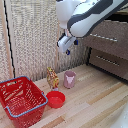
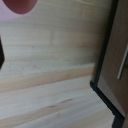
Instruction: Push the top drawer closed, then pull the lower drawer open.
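The top drawer (image 1: 111, 41), paler grey-brown with a thin silver bar handle (image 1: 104, 36), is at the exterior view's right. Its front stands a little forward of the darker brown lower drawer (image 1: 110, 64) beneath it, whose handle (image 1: 107, 60) sits just above the table. My gripper (image 1: 67, 46) hangs in the air to the left of the drawers, well apart from both, and looks open with nothing in it. In the wrist view a dark brown drawer front (image 2: 116, 55) with a silver handle (image 2: 122, 62) shows beside the wooden tabletop, and one dark finger (image 2: 1, 52) sits at the frame's edge.
On the light wooden table (image 1: 95, 105) stand a pink cup (image 1: 69, 79), a small giraffe-like toy (image 1: 52, 77), a red bowl (image 1: 55, 99) and a red basket (image 1: 21, 101) at the exterior view's left. The pink cup (image 2: 19, 5) also shows in the wrist view. A reed screen (image 1: 35, 40) forms the back wall.
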